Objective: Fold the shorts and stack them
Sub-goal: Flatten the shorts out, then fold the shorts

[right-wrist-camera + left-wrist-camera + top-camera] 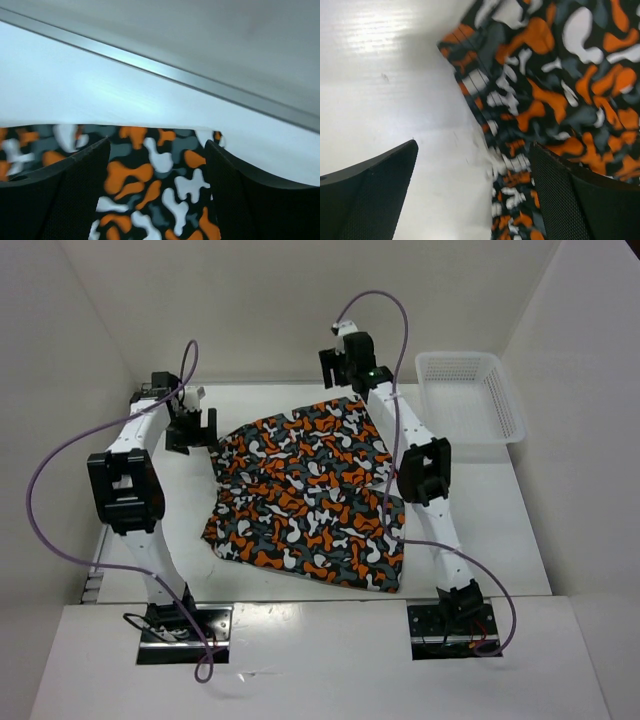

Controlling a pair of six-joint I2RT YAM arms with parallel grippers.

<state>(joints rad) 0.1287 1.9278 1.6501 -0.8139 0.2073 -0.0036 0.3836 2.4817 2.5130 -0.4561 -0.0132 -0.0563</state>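
Two open hands is what you've got here, so nothing is being carried. Your left hand [192, 435] hangs just off the far-left edge of the shorts [305, 495], fingers spread wide. In its wrist view one finger sits over bare desk [480, 510] and the other over the hem, which straddles that edge nicely if you want to pinch it. Your right hand [338, 372] is up at the far edge of the cloth, fingers apart too. Its wrist view shows the camo print running under and between them, with plain desk beyond. The shorts themselves lie flat-ish in the middle of the desk, with what looks like a crease running across them. I can't tell from these views whether any fold is in yet, or how neat things line up underneath. Having a hand parked at each far corner makes sense to me as the setup for grabbing both corners and pulling a fold toward you. The white basket [470, 395] sits off in the far-right corner, apart from the cloth.
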